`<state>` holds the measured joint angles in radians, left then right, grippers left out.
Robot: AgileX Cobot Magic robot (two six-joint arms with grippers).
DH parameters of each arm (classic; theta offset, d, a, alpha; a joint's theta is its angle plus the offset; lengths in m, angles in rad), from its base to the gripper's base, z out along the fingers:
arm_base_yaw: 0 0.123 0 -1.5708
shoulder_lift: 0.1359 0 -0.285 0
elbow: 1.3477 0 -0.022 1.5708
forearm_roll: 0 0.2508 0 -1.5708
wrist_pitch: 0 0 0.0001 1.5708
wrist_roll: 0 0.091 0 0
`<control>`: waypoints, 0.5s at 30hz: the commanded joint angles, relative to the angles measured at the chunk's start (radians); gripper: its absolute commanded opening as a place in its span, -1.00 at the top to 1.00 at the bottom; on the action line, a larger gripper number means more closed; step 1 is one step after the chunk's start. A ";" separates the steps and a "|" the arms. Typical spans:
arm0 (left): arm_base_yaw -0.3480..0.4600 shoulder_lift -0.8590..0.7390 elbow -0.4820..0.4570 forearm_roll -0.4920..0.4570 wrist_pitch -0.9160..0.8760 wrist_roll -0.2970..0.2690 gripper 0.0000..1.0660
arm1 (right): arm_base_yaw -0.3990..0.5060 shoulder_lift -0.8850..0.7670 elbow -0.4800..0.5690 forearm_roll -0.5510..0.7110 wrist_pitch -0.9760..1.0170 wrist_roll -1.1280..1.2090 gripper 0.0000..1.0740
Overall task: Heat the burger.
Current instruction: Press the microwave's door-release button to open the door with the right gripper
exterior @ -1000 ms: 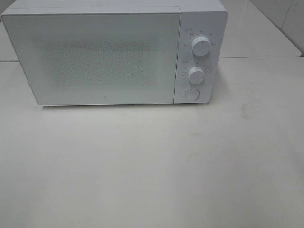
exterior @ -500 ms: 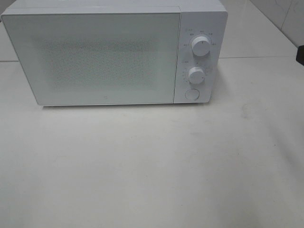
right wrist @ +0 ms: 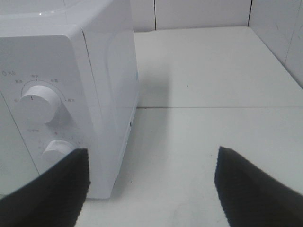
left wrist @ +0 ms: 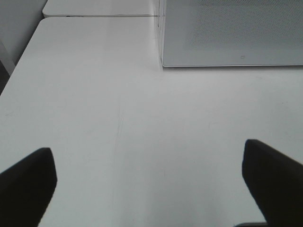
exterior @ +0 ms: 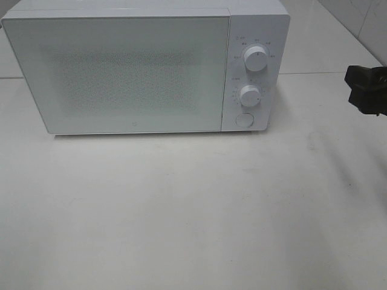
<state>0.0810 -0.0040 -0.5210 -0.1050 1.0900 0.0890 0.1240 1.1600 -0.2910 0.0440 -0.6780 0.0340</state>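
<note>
The left jaws stand wide apart over bare tabletop [left wrist: 118, 104], holding nothing, just short of the microwave's [left wrist: 227, 33] left front corner. Its frosted door [exterior: 121, 72] is shut. The burger shows in no view, and whether it sits behind that door cannot be told. Right of the door come an upper knob [exterior: 256, 60], a lower knob [exterior: 249, 95] and a round button [exterior: 243, 119]. The right jaws, parted and empty, hang farthest right, the nearer pair to those controls, which lie to their left.
</note>
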 commanded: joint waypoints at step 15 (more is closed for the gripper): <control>0.000 -0.018 0.002 -0.002 -0.016 -0.003 -0.87 | 0.313 0.365 0.065 0.380 -0.514 -0.192 -0.36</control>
<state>0.0810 -0.0040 -0.5210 -0.1050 1.0900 0.0890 0.3800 1.4870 -0.2290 0.3580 -1.1170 -0.1350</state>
